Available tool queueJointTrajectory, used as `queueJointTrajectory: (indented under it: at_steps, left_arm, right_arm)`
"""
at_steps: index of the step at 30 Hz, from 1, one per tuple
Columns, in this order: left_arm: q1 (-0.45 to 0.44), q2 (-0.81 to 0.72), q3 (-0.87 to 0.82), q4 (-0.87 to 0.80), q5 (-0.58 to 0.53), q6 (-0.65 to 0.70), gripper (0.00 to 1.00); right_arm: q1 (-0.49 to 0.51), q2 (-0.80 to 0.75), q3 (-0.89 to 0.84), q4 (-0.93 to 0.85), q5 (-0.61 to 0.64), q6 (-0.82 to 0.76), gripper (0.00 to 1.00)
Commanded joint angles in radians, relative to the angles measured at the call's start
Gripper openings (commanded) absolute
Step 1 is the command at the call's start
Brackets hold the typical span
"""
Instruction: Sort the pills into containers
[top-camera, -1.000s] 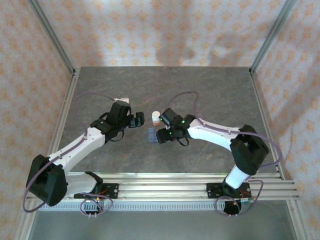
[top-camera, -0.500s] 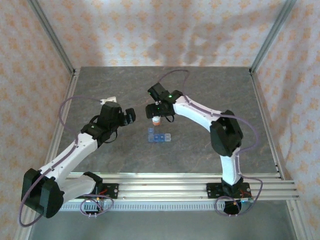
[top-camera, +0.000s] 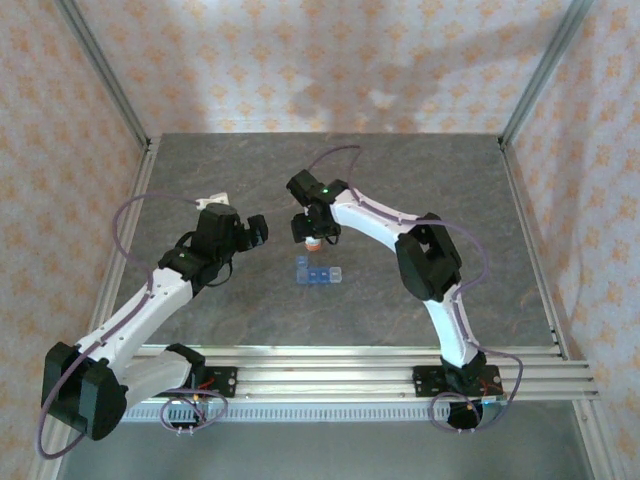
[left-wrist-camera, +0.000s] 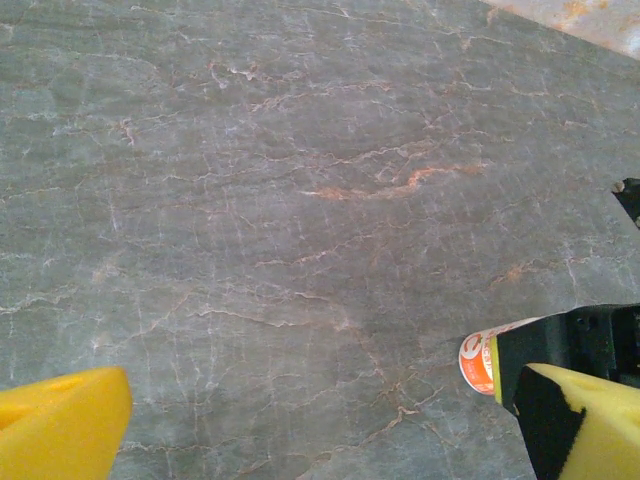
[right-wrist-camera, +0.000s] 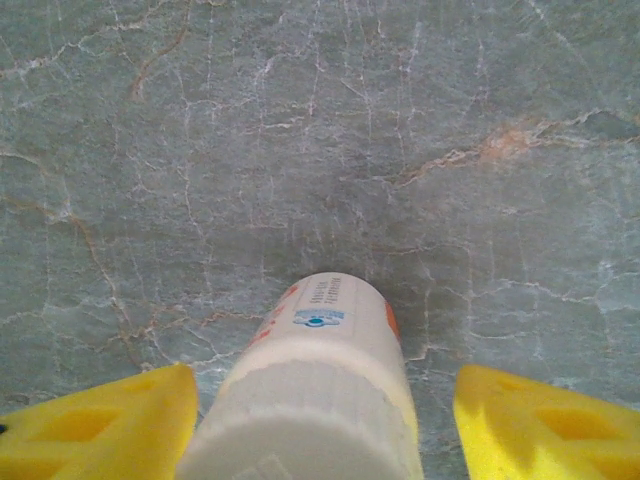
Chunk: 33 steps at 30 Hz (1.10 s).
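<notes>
A small white pill bottle (right-wrist-camera: 320, 380) with an orange label and a ribbed white cap stands upright on the grey stone table. My right gripper (right-wrist-camera: 320, 425) is open around it from above, with a yellow finger on each side and a gap still showing on the right. From above, the right gripper (top-camera: 310, 227) covers most of the bottle (top-camera: 313, 242). The blue translucent containers (top-camera: 319, 274) lie just in front of the bottle. My left gripper (top-camera: 256, 230) hangs open to the bottle's left with nothing between its fingers (left-wrist-camera: 62, 420); the bottle (left-wrist-camera: 478, 362) appears at that view's right edge. The pills are out of view.
Metal frame posts and patterned walls enclose the table (top-camera: 430, 190) on three sides. Purple cables loop off both arms. A rail (top-camera: 330, 380) runs along the near edge by the arm bases.
My right arm swung from over the containers back to the bottle and lowered its fingers around it, narrowing them. The containers are uncovered. The left gripper drew back slightly to the left.
</notes>
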Motion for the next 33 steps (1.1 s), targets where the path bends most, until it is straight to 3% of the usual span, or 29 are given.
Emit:
queueJointTrajectory:
  at_steps: [1, 4, 9, 12, 16, 23, 33]
  left_arm:
    - [0.008, -0.027, -0.021, -0.02, -0.011, -0.015, 1.0]
    - [0.01, -0.028, -0.024, -0.019, -0.008, -0.019, 1.0]
    - [0.009, -0.028, -0.026, -0.016, -0.005, -0.024, 1.0]
    - [0.009, -0.03, -0.026, -0.018, -0.002, -0.025, 1.0]
    - [0.009, -0.03, -0.028, -0.015, -0.001, -0.026, 1.0]
    - [0.009, -0.003, -0.032, 0.017, 0.021, -0.036, 1.0]
    - [0.009, 0.034, 0.004, 0.027, 0.032, -0.036, 1.0]
  right_arm:
    - [-0.001, 0.018, 0.026, -0.033, -0.001, -0.005, 0.62]
    - [-0.001, 0.025, 0.027, -0.031, -0.003, -0.005, 0.57]
    - [-0.001, 0.016, 0.03, -0.033, 0.007, -0.014, 0.36]
    - [-0.002, -0.032, 0.016, -0.031, 0.046, -0.021, 0.3]
    - [-0.001, -0.159, -0.053, 0.002, 0.073, -0.017, 0.29]
    - [0.014, -0.399, -0.273, 0.054, -0.003, 0.006, 0.27]
    - [0.172, -0.528, -0.547, 0.131, -0.025, 0.053, 0.27]
